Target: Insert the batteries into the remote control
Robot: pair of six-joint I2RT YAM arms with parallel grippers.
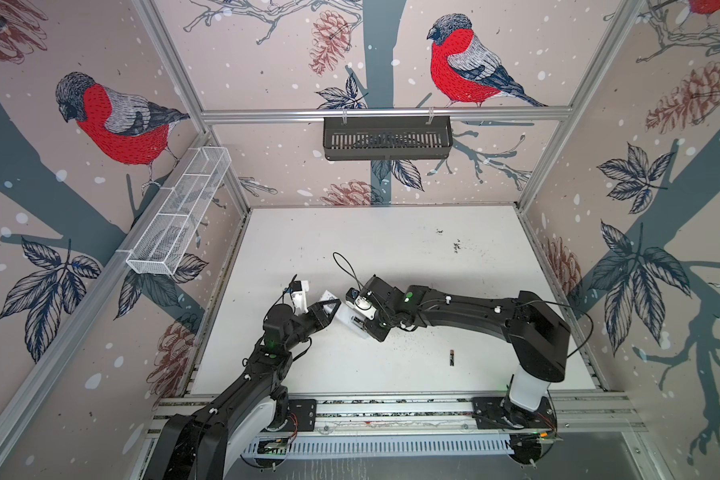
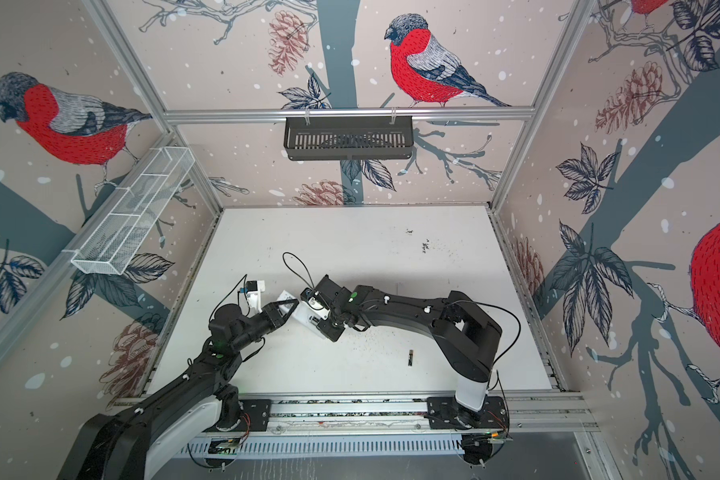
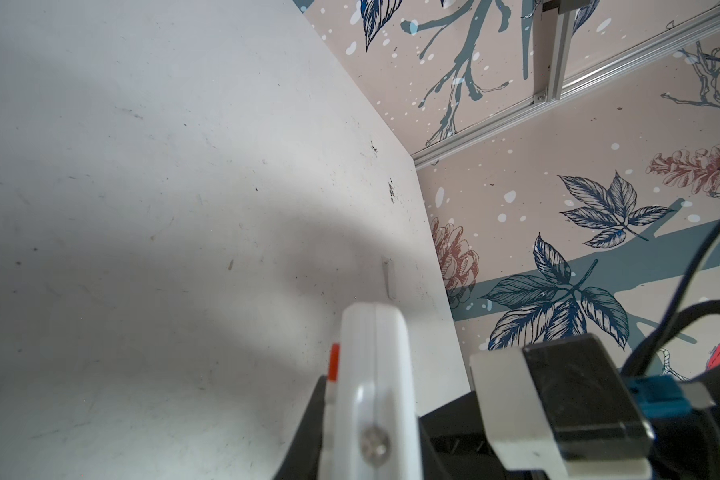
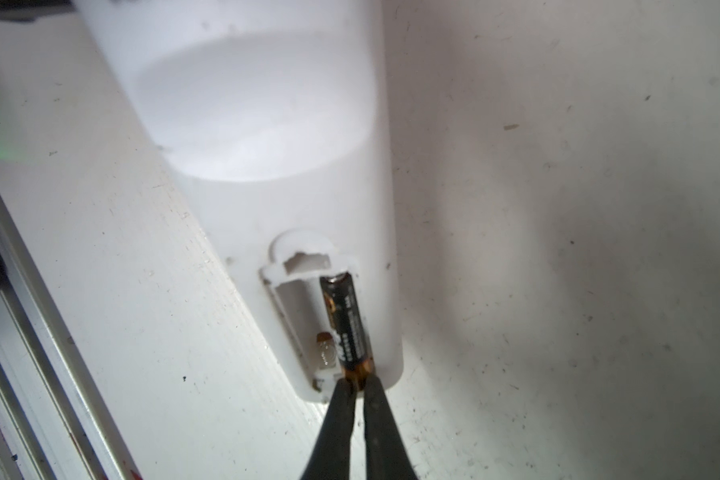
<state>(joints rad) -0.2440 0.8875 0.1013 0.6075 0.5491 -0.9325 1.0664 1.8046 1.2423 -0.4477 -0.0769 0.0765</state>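
The right jaws are pinched together on the gold-banded end of a battery point(image 4: 347, 322), which lies lengthwise in one slot of the open compartment in the back of the remote control point(image 4: 267, 124). White lettering runs along its black label, but it is too blurred to read. The slot beside it is empty, with a spring contact point(image 4: 324, 351) showing at its end. The left jaws are clamped on the remote control's other end, holding it edge-on to the left wrist view, where an orange button point(image 3: 334, 368) shows on its face. No writing on the remote is legible. A second battery point(image 1: 451, 357) lies on the white worktop point(image 1: 391, 249), well apart from the remote.
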